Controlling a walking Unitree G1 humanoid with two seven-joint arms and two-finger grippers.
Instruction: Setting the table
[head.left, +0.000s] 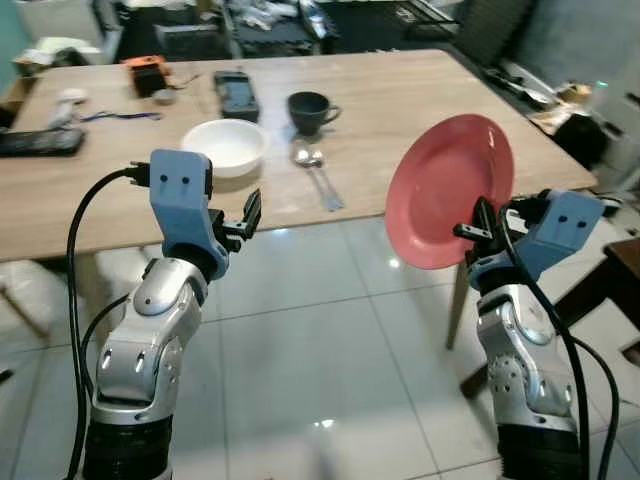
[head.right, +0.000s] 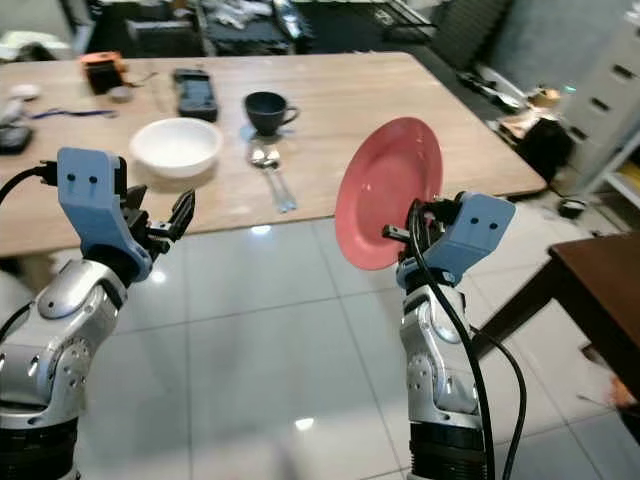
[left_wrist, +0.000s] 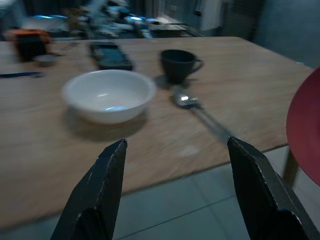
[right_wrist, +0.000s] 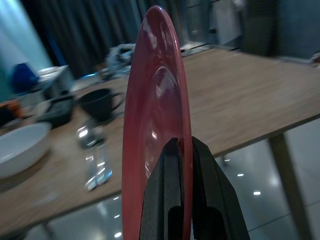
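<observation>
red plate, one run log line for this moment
right gripper: shut on red plate, held on edge | left gripper: open | plate short of table

A workroom: wooden table, white-tiled floor, dark curtains.

- Bare worktop lies right of the cup and spoons.
- The bowl stands back from the near edge on the left.

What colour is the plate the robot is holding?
Red. The plate, pinched at its rim by the right gripper, shows best in the left eye view.
</observation>
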